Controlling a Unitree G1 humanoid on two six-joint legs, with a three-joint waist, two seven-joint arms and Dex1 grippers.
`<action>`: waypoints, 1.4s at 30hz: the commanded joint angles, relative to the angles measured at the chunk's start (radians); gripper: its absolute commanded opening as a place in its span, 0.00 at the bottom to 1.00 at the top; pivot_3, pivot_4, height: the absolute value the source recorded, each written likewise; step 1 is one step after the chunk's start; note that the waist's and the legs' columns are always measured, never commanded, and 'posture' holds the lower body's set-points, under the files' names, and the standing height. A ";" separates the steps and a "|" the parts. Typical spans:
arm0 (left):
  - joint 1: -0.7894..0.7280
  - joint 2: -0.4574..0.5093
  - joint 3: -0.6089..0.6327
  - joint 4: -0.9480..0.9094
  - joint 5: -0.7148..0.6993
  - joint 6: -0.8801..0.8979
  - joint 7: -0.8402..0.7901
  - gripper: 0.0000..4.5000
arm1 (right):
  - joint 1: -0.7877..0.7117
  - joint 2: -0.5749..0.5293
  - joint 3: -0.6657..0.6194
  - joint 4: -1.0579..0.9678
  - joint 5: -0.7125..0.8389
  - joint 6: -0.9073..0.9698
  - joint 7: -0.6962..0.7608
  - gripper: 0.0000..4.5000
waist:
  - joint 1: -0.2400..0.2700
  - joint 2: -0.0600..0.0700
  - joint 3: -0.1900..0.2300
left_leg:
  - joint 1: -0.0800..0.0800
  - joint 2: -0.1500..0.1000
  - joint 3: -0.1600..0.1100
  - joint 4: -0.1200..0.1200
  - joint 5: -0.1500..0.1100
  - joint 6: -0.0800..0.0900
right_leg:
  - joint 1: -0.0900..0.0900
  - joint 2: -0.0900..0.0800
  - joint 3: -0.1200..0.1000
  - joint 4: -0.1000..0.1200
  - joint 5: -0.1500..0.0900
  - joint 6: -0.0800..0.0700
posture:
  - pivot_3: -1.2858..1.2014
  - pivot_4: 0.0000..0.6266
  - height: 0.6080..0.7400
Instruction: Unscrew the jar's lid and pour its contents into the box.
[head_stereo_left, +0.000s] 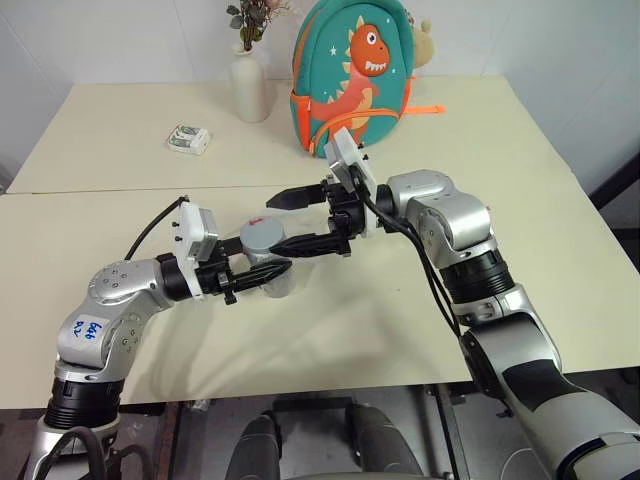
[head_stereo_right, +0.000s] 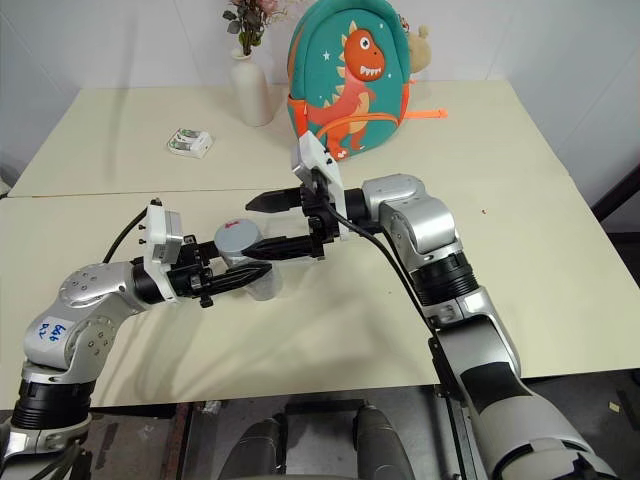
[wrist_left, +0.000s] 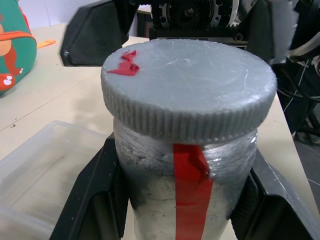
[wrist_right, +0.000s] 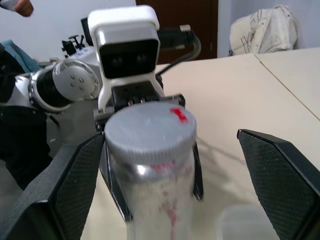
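Note:
My left gripper (head_stereo_left: 272, 270) is shut on the jar (wrist_left: 192, 170), a silver-grey cylinder with a red strip, and holds it upright just above the table. The ribbed grey lid (wrist_left: 187, 85) with a red mark sits on top of the jar. My right gripper (head_stereo_left: 275, 222) comes in from the right, open, with one finger on each side of the lid (wrist_right: 150, 131) and a clear gap at only one of them. The clear plastic box (wrist_left: 45, 165) lies on the table close beside the jar. The contents are hidden inside the jar.
At the back of the cream table (head_stereo_left: 120, 120) stand a white vase (head_stereo_left: 250, 88) with flowers and a teal dinosaur backpack (head_stereo_left: 352, 75). A white-and-green packet (head_stereo_left: 188, 139) lies at the back left. The table's front edge runs just below both arms.

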 joint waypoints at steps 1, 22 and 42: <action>-0.006 0.007 0.023 -0.037 -0.021 -0.012 -0.008 0.47 | -0.033 -0.014 -0.024 0.008 -0.003 -0.026 0.008 0.99 | 0.000 0.000 0.000 | 0.000 0.000 0.000 0.000 0.000 0.000 | 0.000 0.000 0.000 0.000 0.000 0.000 | 0.52 0.24 1.00; -0.003 0.010 0.029 -0.040 -0.023 -0.007 -0.016 0.47 | -0.072 -0.032 -0.044 0.143 -0.040 -0.084 0.024 0.99 | -0.001 0.000 0.000 | 0.000 0.000 0.000 0.000 0.000 0.000 | 0.000 0.000 0.000 0.000 0.000 0.000 | 0.52 0.24 1.00; -0.002 0.009 0.028 -0.037 -0.020 -0.011 -0.014 0.47 | -0.014 -0.027 -0.035 -0.084 0.067 0.069 0.065 0.99 | 0.001 0.000 0.000 | 0.000 0.000 0.000 0.000 0.000 0.000 | 0.000 0.000 0.000 0.000 0.000 0.000 | 0.52 0.24 1.00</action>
